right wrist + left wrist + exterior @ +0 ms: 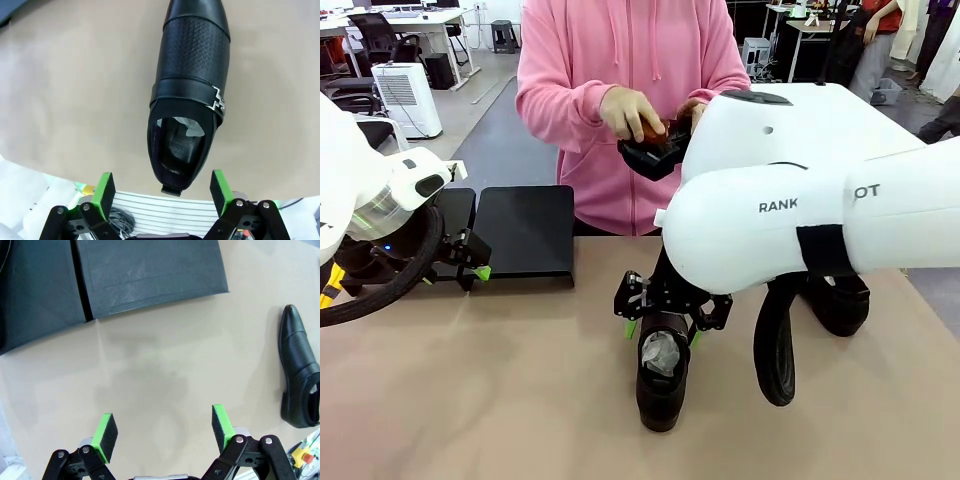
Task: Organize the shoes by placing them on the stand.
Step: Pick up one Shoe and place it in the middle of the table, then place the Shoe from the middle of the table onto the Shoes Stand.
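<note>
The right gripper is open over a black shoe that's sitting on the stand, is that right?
No. The right gripper is open over a black shoe, but the shoe lies on the table, not on the stand; the front view shows the stand apart from it.

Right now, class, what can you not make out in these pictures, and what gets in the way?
Front view: the right arm covers half the dark object in the person's hands.
Front view: that arm hides most of a likely second shoe.
Front view: the left arm hides part of the stand.
Left wrist view: the right edge cuts off one side of the black shoe.
</note>
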You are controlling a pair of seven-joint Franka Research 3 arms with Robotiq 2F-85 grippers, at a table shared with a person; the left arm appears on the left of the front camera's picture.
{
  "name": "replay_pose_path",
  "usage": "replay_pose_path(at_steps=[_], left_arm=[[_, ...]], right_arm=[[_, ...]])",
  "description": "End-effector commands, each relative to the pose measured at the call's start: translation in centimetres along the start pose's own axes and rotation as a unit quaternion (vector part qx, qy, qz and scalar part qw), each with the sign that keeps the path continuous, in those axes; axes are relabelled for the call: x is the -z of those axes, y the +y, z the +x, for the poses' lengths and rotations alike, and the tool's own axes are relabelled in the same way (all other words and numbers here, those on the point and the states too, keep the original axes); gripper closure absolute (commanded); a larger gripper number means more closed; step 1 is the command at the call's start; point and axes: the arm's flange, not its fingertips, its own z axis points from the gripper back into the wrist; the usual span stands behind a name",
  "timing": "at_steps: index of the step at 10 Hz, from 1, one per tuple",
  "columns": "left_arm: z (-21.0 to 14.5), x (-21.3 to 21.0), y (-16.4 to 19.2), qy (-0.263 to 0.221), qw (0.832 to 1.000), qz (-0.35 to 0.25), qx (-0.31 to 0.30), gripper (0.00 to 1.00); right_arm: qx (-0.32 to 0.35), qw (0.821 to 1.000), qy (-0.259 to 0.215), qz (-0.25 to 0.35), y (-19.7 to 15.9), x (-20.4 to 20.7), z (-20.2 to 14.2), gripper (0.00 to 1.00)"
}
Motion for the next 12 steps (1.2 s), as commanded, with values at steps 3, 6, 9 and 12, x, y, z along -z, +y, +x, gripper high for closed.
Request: replay_pose_path(at_steps=[3, 6, 9, 12], left_arm=[[0.0, 0.0, 0.1, -0.001, 1.0, -0.008, -0.006, 0.03], [0.0, 0.0, 0.1, -0.001, 1.0, -0.008, -0.006, 0.03], [0.0, 0.0, 0.0, 0.0, 1.0, 0.0, 0.0, 0.03], [-2.3, 2.8, -9.4, 0.013, 0.991, -0.029, 0.129, 0.03]], right_arm=[[0.002, 1.0, -0.005, -0.007, 0.7, 1.1, 0.4, 0.0], [0.002, 1.0, -0.005, -0.007, 0.7, 1.1, 0.4, 0.0], [-0.002, 1.0, 0.007, -0.002, 0.2, 1.3, 0.2, 0.0], [0.104, 0.993, -0.044, -0.04, -7.5, -3.7, 1.9, 0.0]])
